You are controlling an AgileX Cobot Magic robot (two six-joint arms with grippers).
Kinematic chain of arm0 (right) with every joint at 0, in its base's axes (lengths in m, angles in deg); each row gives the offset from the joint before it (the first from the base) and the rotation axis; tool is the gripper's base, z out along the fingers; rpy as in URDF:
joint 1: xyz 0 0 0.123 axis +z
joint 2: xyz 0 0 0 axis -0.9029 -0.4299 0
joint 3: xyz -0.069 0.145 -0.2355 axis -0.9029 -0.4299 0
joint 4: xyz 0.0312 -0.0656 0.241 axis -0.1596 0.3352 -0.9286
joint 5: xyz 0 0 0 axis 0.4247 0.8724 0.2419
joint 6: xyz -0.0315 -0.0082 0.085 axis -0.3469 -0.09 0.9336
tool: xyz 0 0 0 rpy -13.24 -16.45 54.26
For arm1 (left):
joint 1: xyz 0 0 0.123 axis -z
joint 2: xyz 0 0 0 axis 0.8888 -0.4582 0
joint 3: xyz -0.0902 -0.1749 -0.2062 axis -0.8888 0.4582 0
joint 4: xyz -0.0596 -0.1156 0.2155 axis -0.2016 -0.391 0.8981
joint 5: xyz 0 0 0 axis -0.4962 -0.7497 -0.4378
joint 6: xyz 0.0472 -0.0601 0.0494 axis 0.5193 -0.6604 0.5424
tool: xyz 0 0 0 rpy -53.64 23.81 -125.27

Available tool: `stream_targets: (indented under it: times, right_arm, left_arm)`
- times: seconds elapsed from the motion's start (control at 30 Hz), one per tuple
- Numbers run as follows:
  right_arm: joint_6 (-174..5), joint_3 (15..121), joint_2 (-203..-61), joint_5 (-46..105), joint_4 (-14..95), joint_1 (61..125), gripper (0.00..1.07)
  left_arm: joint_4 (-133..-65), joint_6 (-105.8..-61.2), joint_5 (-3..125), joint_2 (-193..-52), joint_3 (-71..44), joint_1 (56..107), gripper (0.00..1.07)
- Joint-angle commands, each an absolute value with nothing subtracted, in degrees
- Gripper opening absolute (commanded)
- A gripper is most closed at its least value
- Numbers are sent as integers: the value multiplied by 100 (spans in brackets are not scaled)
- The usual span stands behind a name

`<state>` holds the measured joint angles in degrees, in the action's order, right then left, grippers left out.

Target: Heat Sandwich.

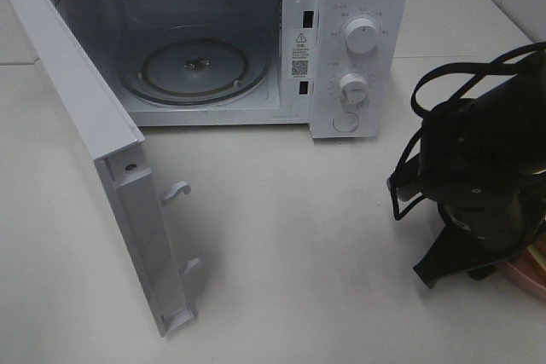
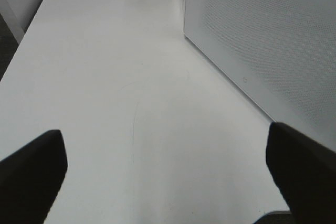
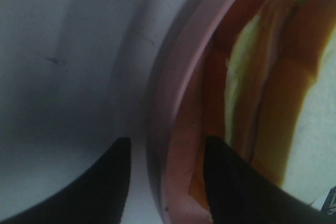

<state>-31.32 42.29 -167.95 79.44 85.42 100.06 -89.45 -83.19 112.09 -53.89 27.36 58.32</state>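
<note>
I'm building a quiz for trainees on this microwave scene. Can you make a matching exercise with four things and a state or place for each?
Things:
1. microwave door
2. glass turntable
3. sandwich
4. left gripper

States or places:
A. on the pink plate
B. swung wide open
C. jaws open over bare table
D. bare, inside the oven cavity

Pairs: 1-B, 2-D, 3-A, 4-C

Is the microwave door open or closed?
Open. The microwave door swings out wide toward the front, and you can see the empty glass turntable inside.
</note>
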Motion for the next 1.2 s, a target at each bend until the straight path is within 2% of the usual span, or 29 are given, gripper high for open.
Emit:
stream_targets:
  times: [0.03, 0.33, 0.4, 0.43, 0.5, 0.6, 0.7, 0.87, 1.07, 1.2]
  right_arm:
    - [-3550, 4257, -16480, 8007, 8324, 9995, 50]
    - [-4787, 4257, -15397, 7835, 7425, 9995, 54]
    - [-5097, 4257, -15082, 7823, 7190, 9995, 58]
    - [-5309, 4257, -14796, 7823, 6995, 9995, 64]
    - [-5423, 4257, -14670, 7823, 6920, 9995, 68]
    - [-5790, 4257, -14034, 7846, 6668, 9995, 83]
    - [-5973, 4257, -13764, 7892, 6554, 9995, 86]
    - [-6638, 4257, -13071, 8024, 6164, 9995, 83]
    - [-7417, 4257, -12017, 8127, 5184, 9995, 81]
    - [-7560, 4257, -11450, 8345, 5001, 9995, 80]
  left_arm:
    - [-8939, -8336, 11152, -5338, 2736, 5860, 98]
    - [-8939, -8336, 11152, -5338, 2736, 5860, 98]
    - [-8939, -8336, 11152, -5338, 2736, 5860, 98]
    - [-8939, -8336, 11152, -5338, 2736, 5860, 98]
    - [-8939, -8336, 11152, -5338, 2736, 5860, 98]
    - [-8939, -8336, 11152, -5338, 2736, 5860, 98]
    - [-8939, -8336, 11152, -5338, 2736, 5860, 98]
    - [-8939, -8336, 11152, -5338, 2736, 5860, 98]
    - [-8939, -8336, 11152, -5338, 2736, 5860, 98]
    - [-8939, -8336, 11152, -5338, 2736, 5860, 98]
